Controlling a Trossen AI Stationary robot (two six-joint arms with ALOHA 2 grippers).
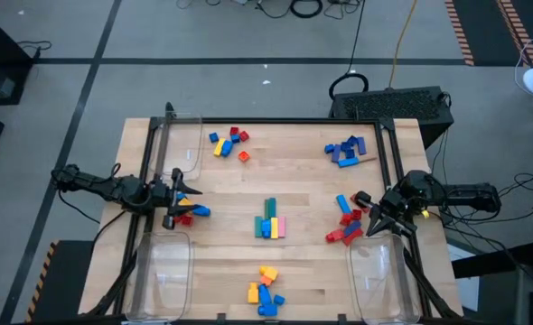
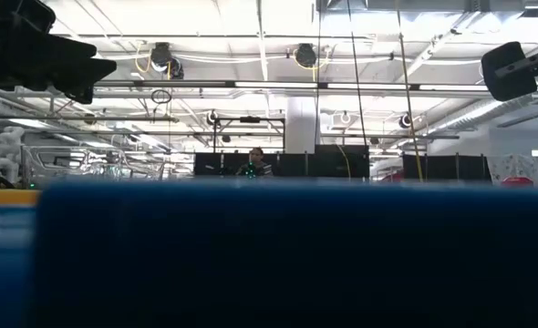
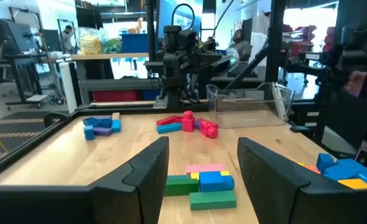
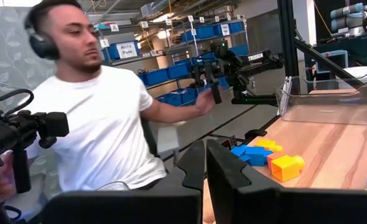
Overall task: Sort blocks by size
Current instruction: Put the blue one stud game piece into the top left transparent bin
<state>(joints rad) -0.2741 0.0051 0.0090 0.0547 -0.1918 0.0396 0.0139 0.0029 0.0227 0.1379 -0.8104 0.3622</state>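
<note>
The blocks lie in clusters on the wooden table (image 1: 303,181). There are green, blue, pink and yellow ones at the centre (image 1: 269,221) (image 3: 203,183), and red and blue ones at the right (image 1: 346,224) (image 3: 186,122). Blue ones sit at the far right (image 1: 346,151), mixed ones at the far side (image 1: 227,143), and yellow and blue ones at the near edge (image 1: 264,291) (image 4: 272,158). My left gripper (image 1: 176,199) (image 3: 202,168) hovers open at the left edge, level, beside a red, blue and orange cluster (image 1: 192,209). My right gripper (image 1: 369,217) (image 4: 205,163) hovers shut at the right, empty.
Clear plastic bins stand at the far left (image 1: 181,144), near left (image 1: 163,271) and near right (image 1: 379,275) (image 3: 249,102). A person in a white shirt (image 4: 102,118) is beyond the table's edge. A blue block (image 2: 287,255) right before the low camera blocks its sight of the table.
</note>
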